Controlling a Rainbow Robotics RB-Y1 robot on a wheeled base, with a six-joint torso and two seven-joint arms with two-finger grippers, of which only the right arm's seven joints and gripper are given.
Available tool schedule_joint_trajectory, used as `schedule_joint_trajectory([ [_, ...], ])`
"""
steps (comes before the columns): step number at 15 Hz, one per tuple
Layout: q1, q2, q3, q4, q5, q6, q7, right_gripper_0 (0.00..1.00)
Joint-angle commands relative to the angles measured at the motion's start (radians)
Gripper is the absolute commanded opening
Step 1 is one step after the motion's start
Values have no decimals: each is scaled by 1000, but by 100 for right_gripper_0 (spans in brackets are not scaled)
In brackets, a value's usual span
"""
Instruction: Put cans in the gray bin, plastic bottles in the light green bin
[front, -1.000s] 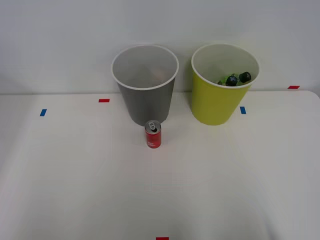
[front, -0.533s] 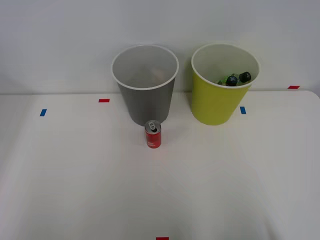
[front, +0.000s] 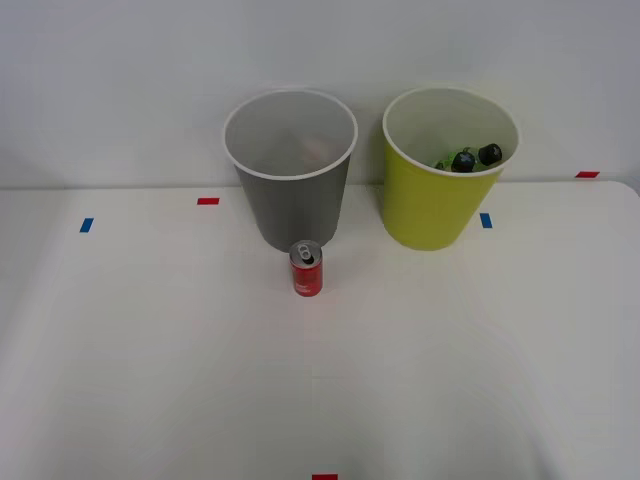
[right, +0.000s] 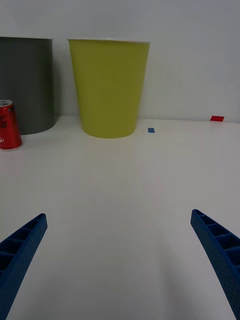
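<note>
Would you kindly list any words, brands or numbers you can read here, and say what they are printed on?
Only one brand can be read, in part.
Red can: white lettering on its side, part of the Coca-Cola script.
Bottles in the light green bin: label not legible.
Gray bin: plain.

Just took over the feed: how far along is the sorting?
Done: bottles already lie inside the light green bin. In hand: nothing; the right tool is open and empty, low over the table. Left: the red can stands in front of the gray bin, still to go in.
</note>
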Motion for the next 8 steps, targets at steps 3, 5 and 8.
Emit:
schedule_joint_trajectory([
  [3, 0, 0, 0, 0, 0, 0, 0, 100],
  [5, 0, 0, 0, 0, 0, 0, 0, 100],
  [8, 0, 0, 0, 0, 0, 0, 0, 100],
])
